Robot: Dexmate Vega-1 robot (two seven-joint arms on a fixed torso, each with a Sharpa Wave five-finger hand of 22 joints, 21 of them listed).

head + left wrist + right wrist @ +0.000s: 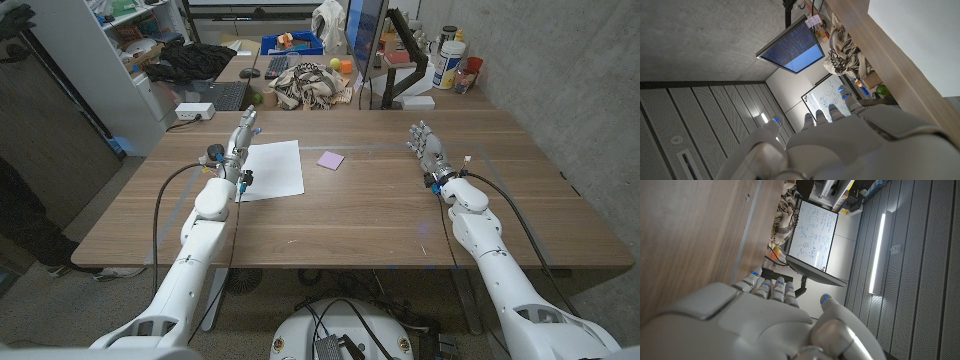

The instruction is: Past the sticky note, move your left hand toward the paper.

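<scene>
A white sheet of paper (271,169) lies on the wooden table (360,225), left of the middle. To its right sits a small purple sticky note (331,160). My left hand (241,137) stands at the paper's far left corner, fingers straight and apart, holding nothing. The paper (935,35) fills a corner of the left wrist view, beyond my left hand (840,135). My right hand (427,147) stands on the table's right side, well apart from the note, fingers spread and empty. The right wrist view looks along my right hand (765,315) over bare wood.
A second desk behind the table carries a laptop (217,96), a patterned cloth (309,85), a monitor (364,40) on an arm, bottles (449,62) and fruit (257,98). A white shelf unit (100,60) stands at the far left.
</scene>
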